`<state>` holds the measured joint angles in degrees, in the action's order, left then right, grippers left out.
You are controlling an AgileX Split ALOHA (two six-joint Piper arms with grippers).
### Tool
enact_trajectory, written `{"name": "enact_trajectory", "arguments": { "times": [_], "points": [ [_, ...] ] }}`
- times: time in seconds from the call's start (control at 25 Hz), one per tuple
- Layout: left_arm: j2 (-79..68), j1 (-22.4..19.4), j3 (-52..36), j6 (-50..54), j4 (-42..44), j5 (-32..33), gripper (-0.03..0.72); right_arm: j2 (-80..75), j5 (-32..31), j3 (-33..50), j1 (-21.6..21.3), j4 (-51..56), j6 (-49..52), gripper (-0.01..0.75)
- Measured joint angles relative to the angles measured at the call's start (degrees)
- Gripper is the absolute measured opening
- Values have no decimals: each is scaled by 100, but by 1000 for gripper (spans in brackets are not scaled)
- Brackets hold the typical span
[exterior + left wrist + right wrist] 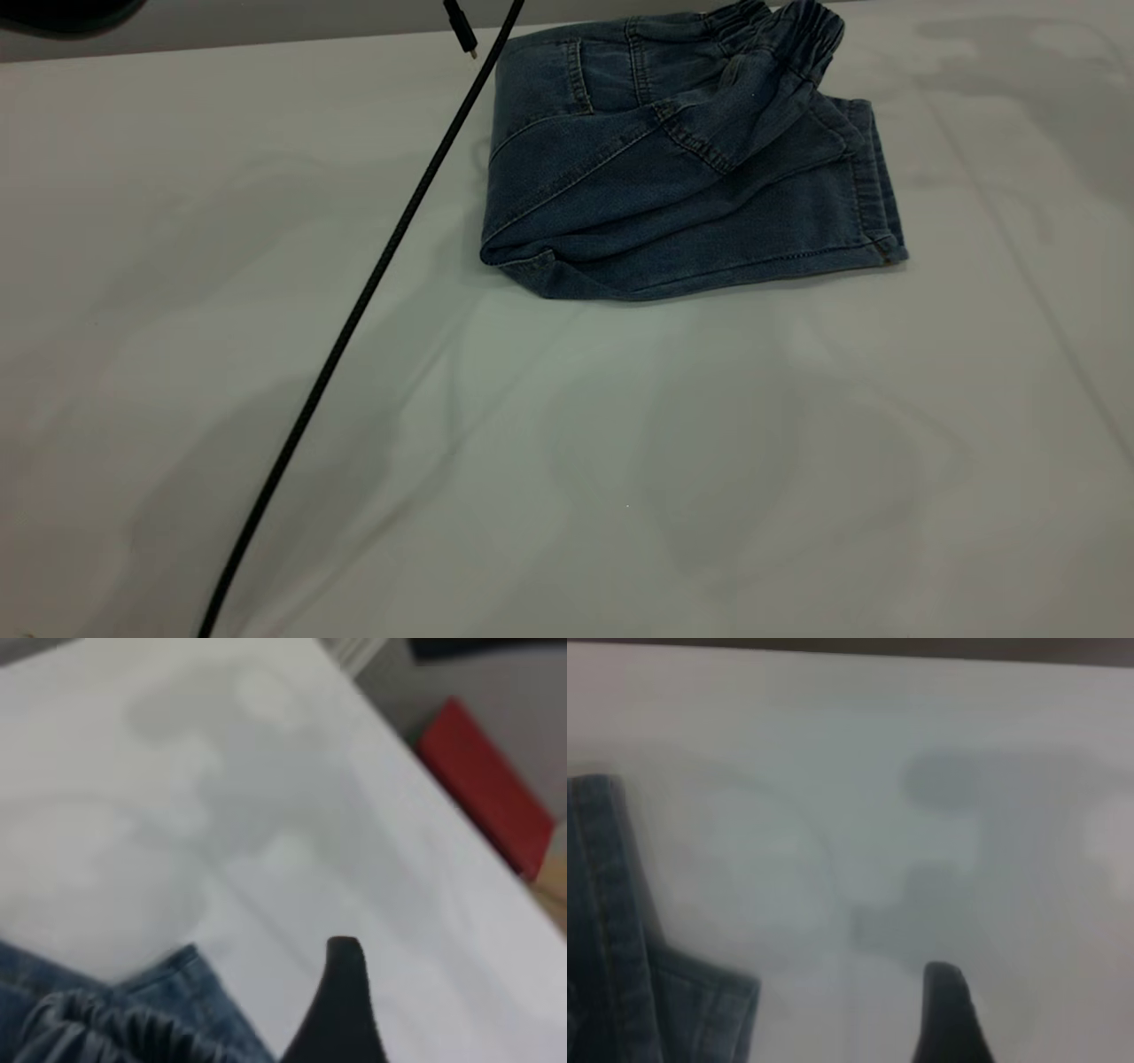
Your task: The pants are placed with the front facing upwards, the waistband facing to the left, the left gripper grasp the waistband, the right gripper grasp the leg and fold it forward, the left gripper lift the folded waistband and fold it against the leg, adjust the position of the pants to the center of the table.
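Black cable [354, 310] crosses table [620, 461]; folded pants [682, 168] beyond; grippers' state apparently indiscernible.

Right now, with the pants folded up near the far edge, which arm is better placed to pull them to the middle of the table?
Probably the left. Its fingertip hangs right beside the ruffled waistband of the pants. The right fingertip sits farther off, over bare table beside a stitched hem.
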<state>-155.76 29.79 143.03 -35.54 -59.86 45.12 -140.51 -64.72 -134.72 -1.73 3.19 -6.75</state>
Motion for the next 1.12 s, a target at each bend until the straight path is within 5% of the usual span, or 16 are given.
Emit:
{"name": "enact_trajectory", "arguments": {
  "times": [0.28,0.64,0.88,1.12],
  "points": [
    [309,-163,348,80,284,782,569,-5,36,0,0,20,-100,386],
    [337,-204,799,1123,3453,2478,571,-5,202,0,0,232,-143,386],
    [-12,-196,799,1145,4622,2217,571,-5,197,0,0,418,-270,386],
    [-336,-37,795,1145,4392,1877,571,-5,203,0,7,570,-265,386]
  ]
}}
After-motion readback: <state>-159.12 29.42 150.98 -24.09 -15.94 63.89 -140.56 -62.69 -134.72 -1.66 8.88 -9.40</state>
